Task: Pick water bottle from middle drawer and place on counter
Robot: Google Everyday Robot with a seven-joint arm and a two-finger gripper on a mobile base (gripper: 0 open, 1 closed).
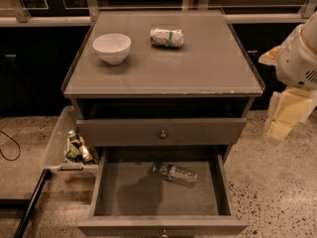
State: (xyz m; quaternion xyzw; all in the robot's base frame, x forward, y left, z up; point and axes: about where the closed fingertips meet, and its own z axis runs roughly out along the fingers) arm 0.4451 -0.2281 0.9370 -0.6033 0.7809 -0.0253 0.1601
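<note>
The water bottle lies on its side in the open middle drawer, toward the back and right of centre, cap pointing left. The counter is the flat grey cabinet top above it. My gripper hangs at the right edge of the view, beside the cabinet's right side. It is higher than the counter and well apart from the bottle. It holds nothing that I can see.
A white bowl and a white-and-green wrinkled packet sit on the counter's back half. A clear plastic side bin with small brown bottles hangs left of the cabinet. Speckled floor lies on both sides.
</note>
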